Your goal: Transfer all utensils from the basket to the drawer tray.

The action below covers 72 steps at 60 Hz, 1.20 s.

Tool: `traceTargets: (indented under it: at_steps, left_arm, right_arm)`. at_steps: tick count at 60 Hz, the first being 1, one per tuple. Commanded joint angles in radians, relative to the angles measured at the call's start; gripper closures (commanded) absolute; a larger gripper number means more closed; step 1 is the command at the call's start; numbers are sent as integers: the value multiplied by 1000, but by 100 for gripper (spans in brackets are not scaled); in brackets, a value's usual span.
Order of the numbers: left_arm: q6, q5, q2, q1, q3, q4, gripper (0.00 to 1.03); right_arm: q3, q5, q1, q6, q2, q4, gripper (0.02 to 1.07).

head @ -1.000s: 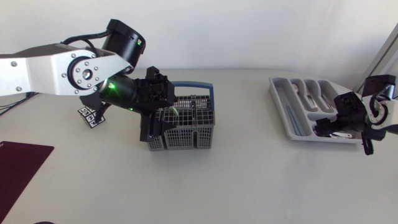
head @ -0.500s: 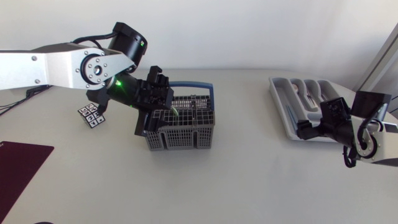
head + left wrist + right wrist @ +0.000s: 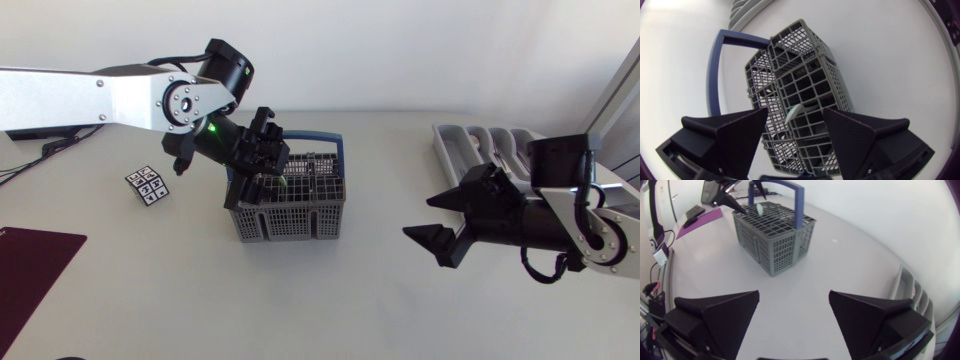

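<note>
Our right gripper (image 3: 418, 217) leaves the tray (image 3: 447, 150), spread and empty; our left gripper (image 3: 795, 112), spread over the basket (image 3: 300, 215), could snag its wires.

The right arm (image 3: 560, 215) covers part of the drawer tray (image 3: 446, 141); the basket (image 3: 840, 95) hides most of one utensil (image 3: 792, 113).

— The surface (image 3: 330, 300)?
— White, plain, softly lit.
— Anything on it?
— A dark red mat (image 3: 30, 265), well apart from the left claw (image 3: 795, 112); a patterned cube (image 3: 147, 185) nearer that claw.
</note>
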Motion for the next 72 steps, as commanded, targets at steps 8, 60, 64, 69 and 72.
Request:
traceTargets:
  at_steps: [8,60,64,69,72]
  left_arm:
    - [54,-7,66,22,85,-40,36]
    - [122,-56,59,19,-30,80,66]
    - [123,-59,56,16,-38,80,72]
    - [123,-62,53,14,-43,80,77]
    - [122,-67,51,14,-52,83,79]
  right_arm:
    - [89,-64,104,-23,-19,-127,7]
    - [142,-81,204,-14,32,-195,7]
    - [142,-78,209,-14,29,-195,7]
    - [141,-77,209,-12,27,-195,7]
    - [141,-77,210,-12,26,-195,7]
